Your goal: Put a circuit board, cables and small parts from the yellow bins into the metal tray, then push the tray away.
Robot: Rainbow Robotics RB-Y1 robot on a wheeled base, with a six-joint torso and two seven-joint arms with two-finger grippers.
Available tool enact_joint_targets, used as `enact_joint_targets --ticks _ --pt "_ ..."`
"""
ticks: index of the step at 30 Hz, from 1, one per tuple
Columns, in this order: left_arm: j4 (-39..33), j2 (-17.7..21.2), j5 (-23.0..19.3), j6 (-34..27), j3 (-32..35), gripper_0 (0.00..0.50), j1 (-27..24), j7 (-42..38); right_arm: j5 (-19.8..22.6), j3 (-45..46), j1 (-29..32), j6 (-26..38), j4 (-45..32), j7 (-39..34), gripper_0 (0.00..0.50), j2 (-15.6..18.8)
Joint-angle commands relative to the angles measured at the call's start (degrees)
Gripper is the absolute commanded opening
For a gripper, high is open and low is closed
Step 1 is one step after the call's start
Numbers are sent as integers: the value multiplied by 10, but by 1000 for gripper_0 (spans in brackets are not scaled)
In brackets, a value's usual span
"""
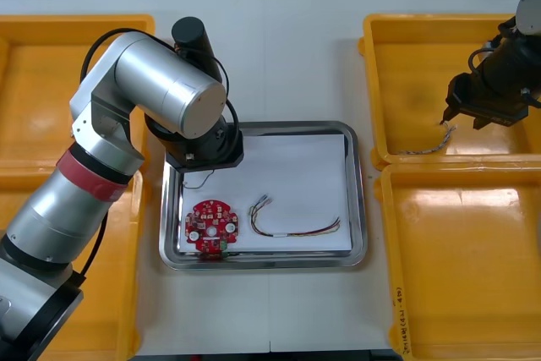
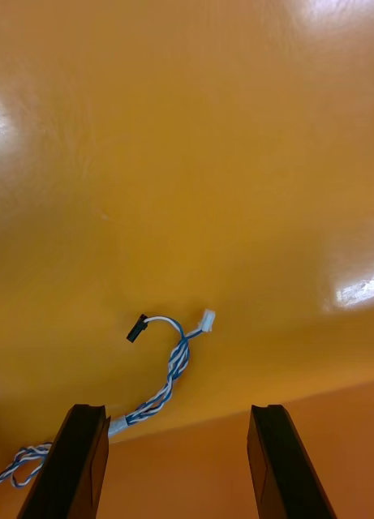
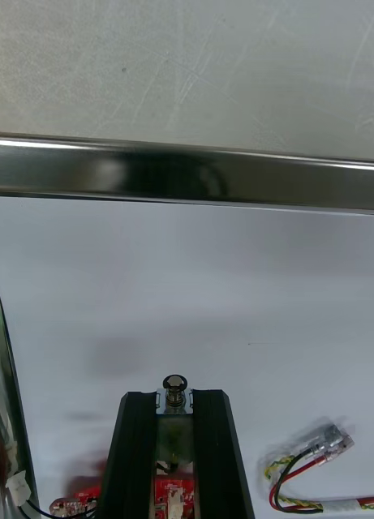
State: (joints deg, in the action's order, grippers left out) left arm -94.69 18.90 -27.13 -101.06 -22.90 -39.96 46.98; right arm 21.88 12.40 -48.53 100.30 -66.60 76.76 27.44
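Small metal part (image 3: 174,386): clamped between the two fingers of the left gripper (image 3: 174,399), at their tips, with its round head standing just clear of them. The fingers are drawn in to the width of the part. The part is over the white inside of the metal tray (image 1: 361,192), near the tray's far left corner; whether it touches the white surface cannot be told.

Tray contents, outward from the left gripper:
- Circuit board (image 1: 213,227) – round, red, flat in the near left corner. No marking on it can be read.
- Black cable (image 1: 199,180) – thin, just beside the left arm's wrist, between the wrist and the board.
- Red and yellow cable (image 1: 296,224) – curved, to the right of the board and apart from it, with a clear connector at the end nearer the gripper.

Right gripper (image 1: 448,118): over the far right one of the yellow bins (image 1: 376,82), near its near wall. Its fingers (image 2: 83,454) are spread wide and grip nothing. The twisted blue and white cable (image 2: 174,365) lies on the bin floor under them, one end carrying a black and a white connector, its run passing close by one fingertip. Contact between finger and cable cannot be told.

Writing: a label (image 1: 404,320) runs along the inner rim of the near right bin; its characters are too small to read
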Motion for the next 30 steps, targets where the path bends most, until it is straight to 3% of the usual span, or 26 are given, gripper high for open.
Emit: enact_joint_targets --ticks 1,10,14,19,24,25,27,30 --pt "10 -13 13 19 -21 0 -26 -33 20 15 -26 -6 9 -31 500 4" --pt "21 -13 31 36 -25 4 -12 -32 33 12 -3 -20 8 -32 500 4" --pt "21 -13 41 37 -26 32 -3 -31 33 11 4 -25 8 -33 500 4" --pt "21 -11 40 34 -25 101 0 -29 31 10 13 -31 9 -34 500 4" --pt "21 -4 39 32 -25 283 1 -29 33 9 25 -36 8 -34 500 4" --pt "21 -2 39 32 -25 375 1 -29 36 9 29 -40 9 -34 500 4" --pt "21 2 38 32 -25 493 1 -29 42 6 34 -45 8 -34 500 4" --pt "11 7 38 32 -24 500 1 -31 49 3 40 -50 8 -35 500 4"
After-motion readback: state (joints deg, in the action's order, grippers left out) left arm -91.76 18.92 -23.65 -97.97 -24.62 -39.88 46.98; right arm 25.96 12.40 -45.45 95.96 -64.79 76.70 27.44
